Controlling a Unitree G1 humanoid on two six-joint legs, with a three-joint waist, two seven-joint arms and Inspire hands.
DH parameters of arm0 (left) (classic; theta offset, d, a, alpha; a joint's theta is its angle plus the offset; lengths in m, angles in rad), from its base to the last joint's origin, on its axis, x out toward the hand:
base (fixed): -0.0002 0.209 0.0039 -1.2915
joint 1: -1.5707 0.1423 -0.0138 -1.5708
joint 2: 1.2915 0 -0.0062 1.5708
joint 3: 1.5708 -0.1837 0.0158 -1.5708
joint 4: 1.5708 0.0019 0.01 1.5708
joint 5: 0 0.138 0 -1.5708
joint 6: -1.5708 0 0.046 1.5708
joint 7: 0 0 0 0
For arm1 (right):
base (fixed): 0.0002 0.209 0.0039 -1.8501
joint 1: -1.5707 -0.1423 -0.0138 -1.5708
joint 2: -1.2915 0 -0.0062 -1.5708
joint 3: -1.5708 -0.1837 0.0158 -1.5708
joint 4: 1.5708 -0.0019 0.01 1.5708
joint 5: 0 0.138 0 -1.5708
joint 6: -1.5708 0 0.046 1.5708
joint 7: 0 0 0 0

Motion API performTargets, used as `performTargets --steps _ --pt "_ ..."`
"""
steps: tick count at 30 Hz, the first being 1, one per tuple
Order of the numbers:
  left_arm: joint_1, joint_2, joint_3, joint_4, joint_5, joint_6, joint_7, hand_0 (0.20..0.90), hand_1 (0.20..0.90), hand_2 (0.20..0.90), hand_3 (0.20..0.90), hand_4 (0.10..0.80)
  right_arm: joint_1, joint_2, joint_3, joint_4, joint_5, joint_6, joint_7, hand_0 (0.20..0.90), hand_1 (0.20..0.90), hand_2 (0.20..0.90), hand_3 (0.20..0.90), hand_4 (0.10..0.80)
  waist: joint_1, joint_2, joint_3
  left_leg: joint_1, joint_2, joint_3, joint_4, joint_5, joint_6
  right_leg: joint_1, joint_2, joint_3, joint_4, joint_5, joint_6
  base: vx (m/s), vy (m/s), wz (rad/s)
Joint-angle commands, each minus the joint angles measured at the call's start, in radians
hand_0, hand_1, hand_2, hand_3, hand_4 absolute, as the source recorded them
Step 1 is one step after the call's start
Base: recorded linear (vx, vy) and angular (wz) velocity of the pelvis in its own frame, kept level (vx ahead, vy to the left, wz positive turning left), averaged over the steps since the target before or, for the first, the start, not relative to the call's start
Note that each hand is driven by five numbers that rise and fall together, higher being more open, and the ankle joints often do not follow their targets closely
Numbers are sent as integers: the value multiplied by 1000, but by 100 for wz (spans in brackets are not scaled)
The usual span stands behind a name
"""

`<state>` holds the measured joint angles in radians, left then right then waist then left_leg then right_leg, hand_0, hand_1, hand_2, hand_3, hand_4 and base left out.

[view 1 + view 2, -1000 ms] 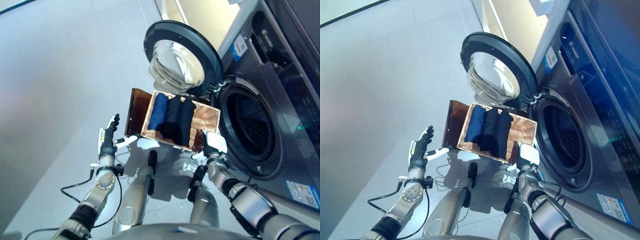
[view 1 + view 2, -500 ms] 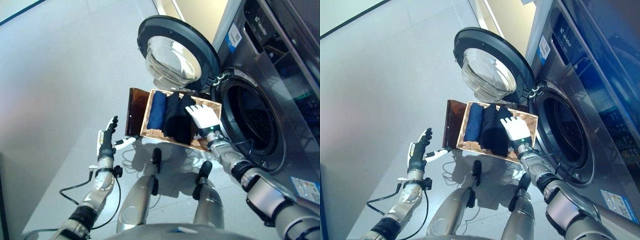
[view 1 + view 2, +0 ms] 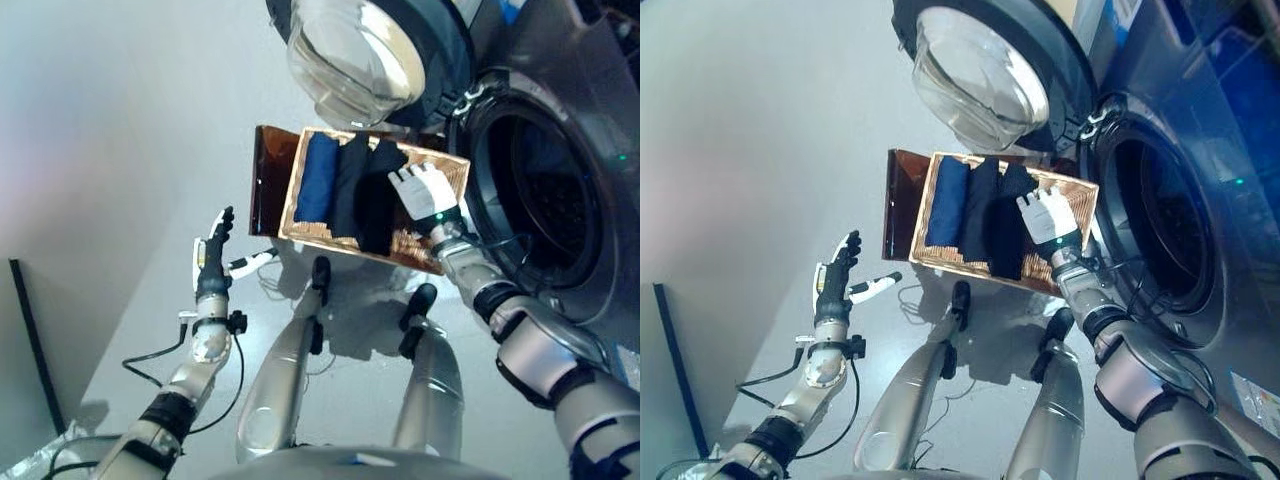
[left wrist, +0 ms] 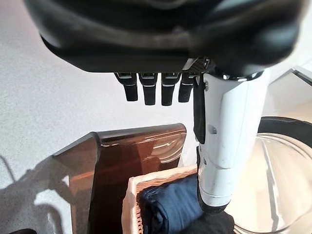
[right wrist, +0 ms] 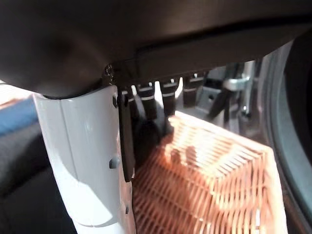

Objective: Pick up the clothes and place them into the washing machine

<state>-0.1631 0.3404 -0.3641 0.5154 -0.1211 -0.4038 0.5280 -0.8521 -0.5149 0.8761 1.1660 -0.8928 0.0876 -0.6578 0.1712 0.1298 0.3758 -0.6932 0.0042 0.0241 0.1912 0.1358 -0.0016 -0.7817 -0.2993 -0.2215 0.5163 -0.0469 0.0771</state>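
A wicker basket point(image 3: 322, 240) stands on a brown translucent stand in front of the washing machine's open drum point(image 3: 540, 200). A folded blue garment point(image 3: 315, 190) lies at its left side, with black clothes point(image 3: 358, 200) beside it. My right hand point(image 3: 425, 192) is over the basket with straight fingers point(image 5: 161, 97) reaching along the right edge of the black clothes point(image 5: 19, 195), above the bare wicker floor point(image 5: 209, 185); it is open and holds nothing. My left hand point(image 3: 212, 265) hovers open over the floor left of the basket.
The round glass door point(image 3: 370, 50) is swung open behind the basket. The brown translucent stand sticks out at the basket's left side. Grey floor point(image 3: 120, 150) spreads to the left. A dark strip point(image 3: 30, 330) lies at the lower left.
The camera has tipped down and closer. My right hand has moved from the basket's near right corner to over the basket beside the black clothes. The left hand has stayed open in place.
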Motion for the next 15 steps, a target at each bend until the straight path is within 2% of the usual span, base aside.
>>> performTargets --steps 1,14,15 --pt "9 68 77 -105 31 -101 77 900 900 900 900 800 -102 -47 26 -55 17 18 -85 900 900 900 900 800 -5 7 -35 -126 53 5 184 -161 -94 18 4 33 -59 6 36 -1 13 3" --pt "-6 58 77 -89 39 -117 98 900 900 900 900 800 -106 2 -5 -106 33 19 -127 900 900 900 900 800 -4 -12 -38 -116 47 5 173 -166 -86 24 12 36 -65 3 31 -8 8 0" --pt "-10 59 77 -88 39 -118 99 900 900 900 900 800 -107 5 -2 -111 30 17 -129 900 900 900 900 800 -4 -13 -33 -123 47 10 165 -134 -80 19 10 27 -78 33 22 -104 28 -2"
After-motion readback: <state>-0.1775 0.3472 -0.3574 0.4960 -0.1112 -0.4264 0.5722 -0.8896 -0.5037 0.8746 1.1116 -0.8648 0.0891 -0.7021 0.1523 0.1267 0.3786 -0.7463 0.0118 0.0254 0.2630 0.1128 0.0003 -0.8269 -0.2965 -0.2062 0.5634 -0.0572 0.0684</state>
